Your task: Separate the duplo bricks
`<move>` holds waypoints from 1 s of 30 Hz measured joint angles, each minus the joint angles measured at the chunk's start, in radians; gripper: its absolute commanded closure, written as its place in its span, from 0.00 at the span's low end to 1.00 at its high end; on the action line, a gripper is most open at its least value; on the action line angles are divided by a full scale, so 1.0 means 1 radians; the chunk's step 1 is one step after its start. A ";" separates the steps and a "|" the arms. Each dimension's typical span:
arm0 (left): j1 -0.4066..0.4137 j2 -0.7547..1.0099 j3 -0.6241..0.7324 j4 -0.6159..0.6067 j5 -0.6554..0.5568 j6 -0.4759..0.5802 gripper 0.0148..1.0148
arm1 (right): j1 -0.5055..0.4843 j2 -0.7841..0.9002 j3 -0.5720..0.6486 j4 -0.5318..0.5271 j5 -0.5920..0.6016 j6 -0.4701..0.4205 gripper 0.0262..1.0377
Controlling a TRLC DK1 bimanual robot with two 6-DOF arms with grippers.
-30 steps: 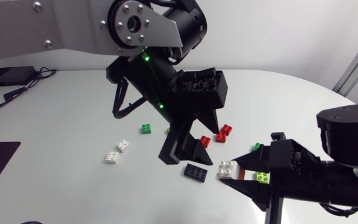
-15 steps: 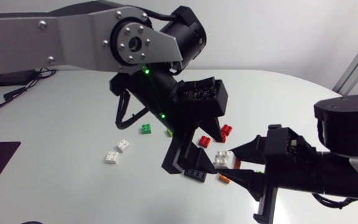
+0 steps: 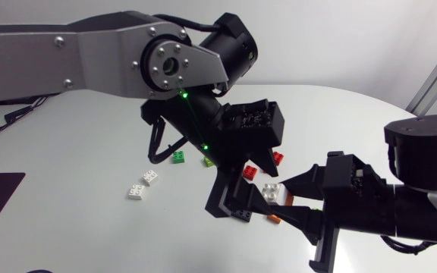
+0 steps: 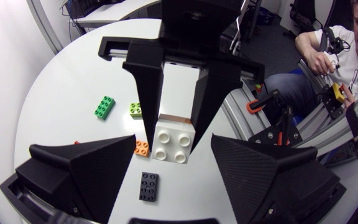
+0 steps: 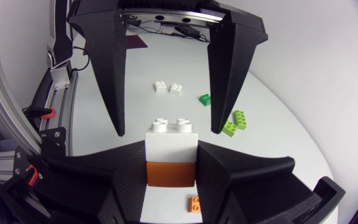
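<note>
Seen from overhead, two robot arms meet near the middle of a white table (image 3: 67, 144).

The right end effector (image 3: 283, 199) is closed on a two-brick stack held off the table: a white square duplo brick (image 5: 171, 144) sitting on a brown duplo brick (image 5: 171, 173). In the right wrist view, its black fingers (image 5: 219, 177) press the stack from both sides, with the white brick at the far end, studs outward.

The left end effector (image 4: 173, 144) is wide open. Its two wedge fingers (image 5: 107, 74) stand on either side of the white brick with a clear gap at each side, and it has hold of nothing.

On the table beneath the two end effectors:
- a flat black duplo brick (image 4: 148, 186), just under the left end effector
- a small orange duplo brick (image 4: 142, 147), just beside the stack

Three red duplo bricks (image 3: 278, 158) lie close behind the left end effector, partly hidden by it.

Farther off:
- a dark green duplo brick (image 3: 178, 157), with a lime green duplo brick (image 3: 209, 161) near it
- two small white duplo bricks (image 3: 143, 184), close together but apart from the green ones
</note>
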 measured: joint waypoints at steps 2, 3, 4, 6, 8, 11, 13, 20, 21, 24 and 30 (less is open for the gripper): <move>-0.002 0.000 -0.005 0.010 0.001 -0.001 0.25 | 0.000 -0.004 0.000 0.000 0.000 0.003 0.73; -0.002 0.000 -0.006 0.013 0.005 -0.002 0.25 | 0.000 -0.006 0.000 0.000 0.000 0.003 0.73; -0.002 0.000 -0.009 0.016 0.008 -0.004 0.26 | 0.000 -0.010 0.000 -0.001 0.000 0.005 0.73; -0.002 0.000 -0.012 0.017 0.013 -0.004 0.31 | 0.000 -0.014 0.000 -0.001 0.000 0.007 0.73; -0.003 0.000 -0.013 0.019 0.015 -0.004 0.34 | 0.000 -0.017 0.000 -0.001 0.000 0.007 0.73; -0.005 0.000 -0.013 0.021 0.015 -0.004 0.34 | 0.000 -0.017 0.000 -0.002 0.000 0.007 0.73; -0.005 0.000 -0.014 0.021 0.015 -0.004 0.37 | 0.002 -0.017 0.000 -0.002 0.000 0.007 0.73; -0.005 -0.013 -0.026 0.021 0.015 -0.004 0.39 | 0.006 -0.018 0.000 -0.004 0.000 0.011 0.73; -0.005 -0.016 -0.028 0.021 0.015 -0.004 0.40 | 0.006 -0.018 0.000 -0.005 0.000 0.011 0.73; -0.005 -0.019 -0.032 0.021 0.015 -0.004 0.42 | 0.006 -0.019 0.000 -0.005 0.000 0.011 0.73; -0.005 -0.019 -0.032 0.024 0.015 -0.004 0.43 | 0.007 -0.033 0.000 -0.006 0.000 0.014 0.73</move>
